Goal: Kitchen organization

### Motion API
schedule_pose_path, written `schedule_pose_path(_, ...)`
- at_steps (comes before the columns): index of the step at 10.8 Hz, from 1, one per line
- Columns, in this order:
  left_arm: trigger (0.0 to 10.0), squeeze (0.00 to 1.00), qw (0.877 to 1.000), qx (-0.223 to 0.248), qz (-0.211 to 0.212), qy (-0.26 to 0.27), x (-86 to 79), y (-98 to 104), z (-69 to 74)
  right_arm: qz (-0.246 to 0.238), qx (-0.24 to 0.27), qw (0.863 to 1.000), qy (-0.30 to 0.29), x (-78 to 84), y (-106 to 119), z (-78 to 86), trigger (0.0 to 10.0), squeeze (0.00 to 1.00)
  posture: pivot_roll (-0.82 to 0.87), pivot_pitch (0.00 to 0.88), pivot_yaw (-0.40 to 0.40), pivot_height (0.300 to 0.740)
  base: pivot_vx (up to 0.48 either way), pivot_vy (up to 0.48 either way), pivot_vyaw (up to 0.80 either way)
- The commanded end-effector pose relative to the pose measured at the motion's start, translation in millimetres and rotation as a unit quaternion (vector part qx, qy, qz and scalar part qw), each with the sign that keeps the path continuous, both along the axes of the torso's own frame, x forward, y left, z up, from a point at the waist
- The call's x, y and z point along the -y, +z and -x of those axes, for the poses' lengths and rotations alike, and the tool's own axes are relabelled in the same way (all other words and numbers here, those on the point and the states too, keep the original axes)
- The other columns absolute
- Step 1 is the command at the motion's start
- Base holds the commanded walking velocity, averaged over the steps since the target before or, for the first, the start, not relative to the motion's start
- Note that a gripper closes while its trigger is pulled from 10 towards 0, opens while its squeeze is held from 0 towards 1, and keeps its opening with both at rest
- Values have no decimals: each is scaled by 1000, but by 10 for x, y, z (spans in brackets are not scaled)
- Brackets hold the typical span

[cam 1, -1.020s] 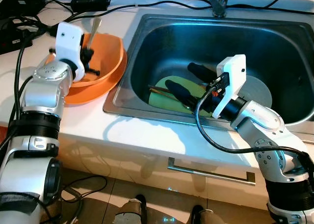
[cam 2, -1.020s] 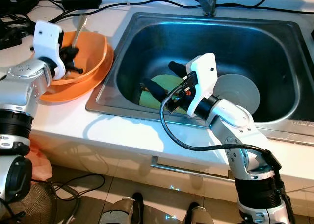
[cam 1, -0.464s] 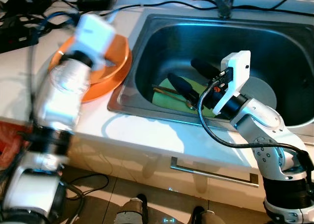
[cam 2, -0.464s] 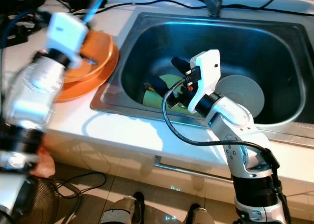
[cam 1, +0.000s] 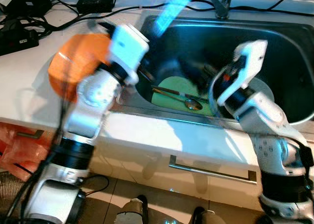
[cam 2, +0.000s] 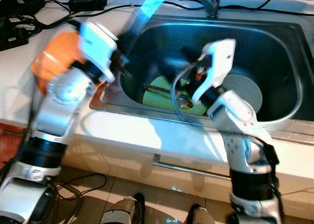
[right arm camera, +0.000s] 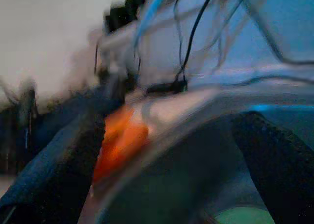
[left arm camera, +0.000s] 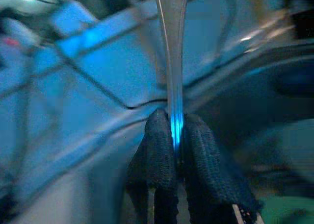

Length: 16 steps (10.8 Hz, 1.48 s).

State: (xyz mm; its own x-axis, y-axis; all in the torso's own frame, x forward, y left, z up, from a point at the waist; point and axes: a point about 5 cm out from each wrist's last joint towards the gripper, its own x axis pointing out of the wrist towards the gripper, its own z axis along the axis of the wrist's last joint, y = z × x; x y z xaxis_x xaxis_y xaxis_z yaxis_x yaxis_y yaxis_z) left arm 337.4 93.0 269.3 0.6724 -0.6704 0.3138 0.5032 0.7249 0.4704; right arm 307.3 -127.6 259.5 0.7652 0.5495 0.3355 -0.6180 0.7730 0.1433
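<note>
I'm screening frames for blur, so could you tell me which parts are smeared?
Left eye view: left gripper, its utensil and the orange bowl smeared; spoon in the sink fairly sharp. Right wrist view: everything soft.

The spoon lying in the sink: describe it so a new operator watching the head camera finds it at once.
Start at the steel sink set in the white counter. On its floor, near the front wall, lies a flat green plate; the spoon rests at that plate's right end, bowl shining. Unlike the thin dark sticks beside it, it is bright metal with a rounded oval end.
</note>
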Motion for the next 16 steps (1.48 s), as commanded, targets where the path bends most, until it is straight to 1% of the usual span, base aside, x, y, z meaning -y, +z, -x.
schedule_pose_path(1, 0, 0, 999, -10, -7, -36, 115, -62, 86, -20, 2, 1000, 5, -9, 60, 9, 10000, 0, 109, 193, 124, 740, 0, 0, 0)
schedule_pose_path(2, 0, 0, 998, -21, -4, -65, 222, -105, 159, -29, 0, 1000, 6, -14, 70, 9, 10000, 0, 109, 193, 124, 740, 0, 0, 0)
schedule_pose_path(3, 0, 0, 995, -24, -8, -92, 333, -127, 248, -50, -3, 999, 11, -21, 92, 7, 10000, 0, 108, 196, 123, 740, 0, 0, 0)
schedule_pose_path(4, 0, 0, 995, -28, -11, -100, 362, -141, 276, -54, -3, 998, 12, -28, 105, 6, 10000, 0, 108, 197, 123, 740, 0, 0, 0)
schedule_pose_path(5, 0, 0, 994, -33, -12, -103, 372, -148, 283, -59, -3, 998, 14, -29, 110, 5, 0, 0, 108, 197, 123, 740, 0, 0, 0)
schedule_pose_path(9, 0, 0, 994, -39, -10, -98, 340, -137, 293, -73, -10, 997, 11, -11, 111, 7, 0, 0, 110, 197, 128, 740, 0, 0, 0)
schedule_pose_path(11, 0, 0, 995, -42, -9, -94, 317, -128, 266, -79, -16, 997, 10, 0, 105, -4, 0, 0, 110, 197, 128, 740, 0, 0, 0)
schedule_pose_path(16, 0, 0, 995, -42, -4, -94, 315, -116, 275, -89, -28, 996, 11, -1, 77, -3, 0, 0, 110, 198, 129, 740, 0, 0, 0)
